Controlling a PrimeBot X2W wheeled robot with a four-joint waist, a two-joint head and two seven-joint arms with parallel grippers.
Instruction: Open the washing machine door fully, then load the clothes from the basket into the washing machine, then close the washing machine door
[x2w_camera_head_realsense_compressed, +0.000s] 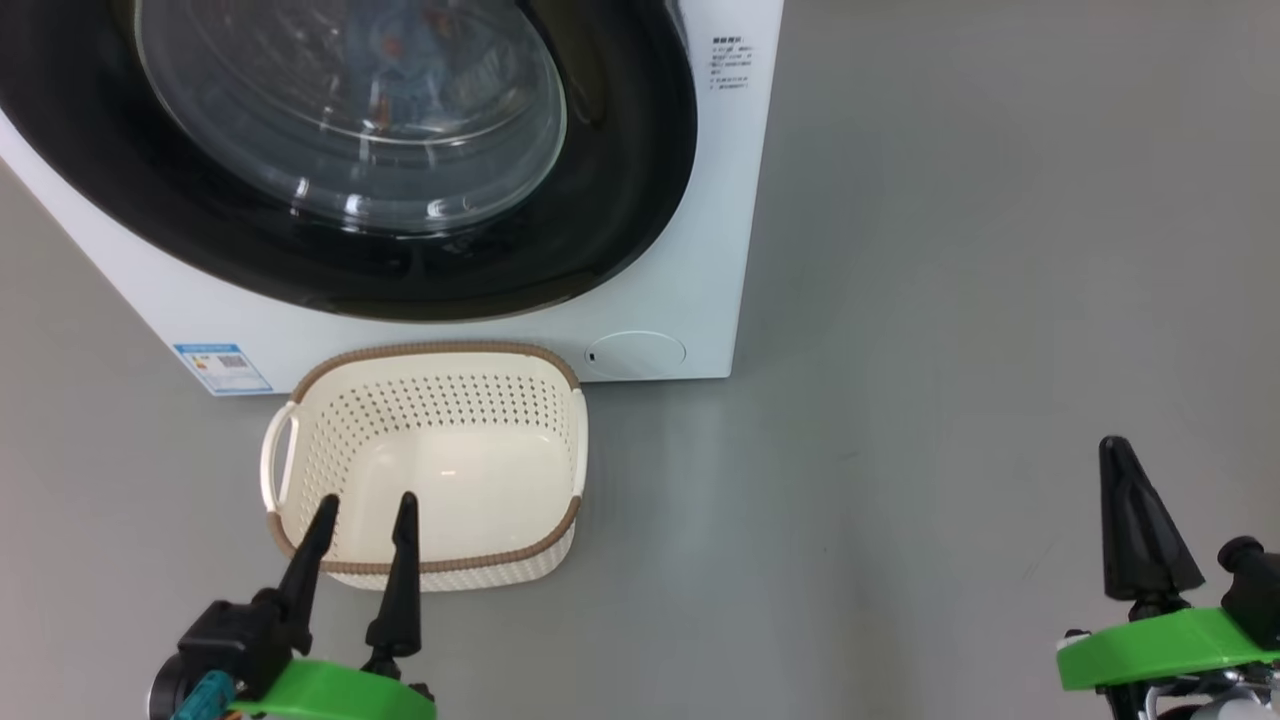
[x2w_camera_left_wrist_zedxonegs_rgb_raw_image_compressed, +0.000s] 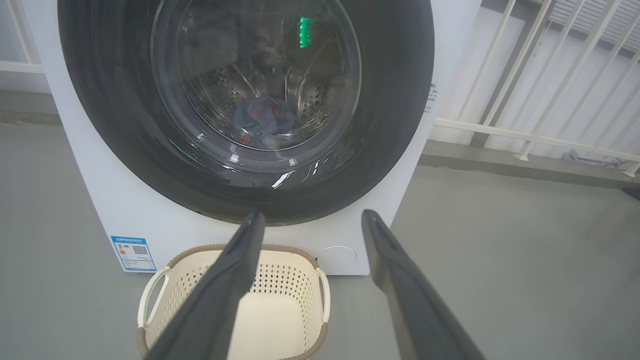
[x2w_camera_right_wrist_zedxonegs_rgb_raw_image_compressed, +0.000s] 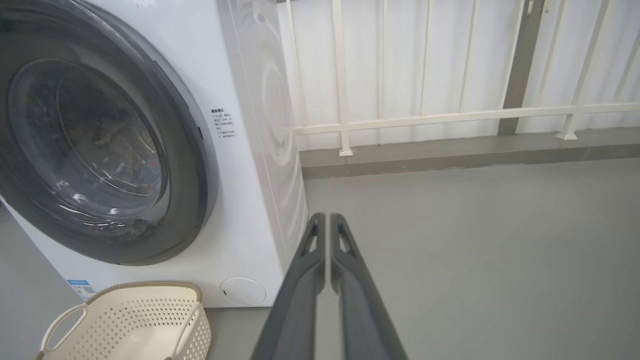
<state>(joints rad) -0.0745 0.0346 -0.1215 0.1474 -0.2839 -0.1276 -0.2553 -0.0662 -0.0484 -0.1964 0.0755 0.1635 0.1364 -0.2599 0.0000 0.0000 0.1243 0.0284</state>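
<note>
one basket (x2w_camera_head_realsense_compressed: 440, 405) (cream) near left gripper (x2w_camera_head_realsense_compressed: 366, 500)

The door (x2w_camera_head_realsense_compressed: 620, 200) sits on the front of the washer (x2w_camera_head_realsense_compressed: 700, 250), with the clothes (x2w_camera_left_wrist_zedxonegs_rgb_raw_image_compressed: 262, 122) inside behind it. The basket (x2w_camera_head_realsense_compressed: 430, 400) stands on the floor (x2w_camera_head_realsense_compressed: 950, 350) just before the washer, below the door. A railing (x2w_camera_right_wrist_zedxonegs_rgb_raw_image_compressed: 450, 117) runs behind and right of the washer.

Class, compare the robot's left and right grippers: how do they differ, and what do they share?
The left gripper is open; the right gripper is shut. The left gripper's tips overlap the basket in the head view; the right gripper shows against grey floor. Both have long dark fingers on green mounts.
</note>
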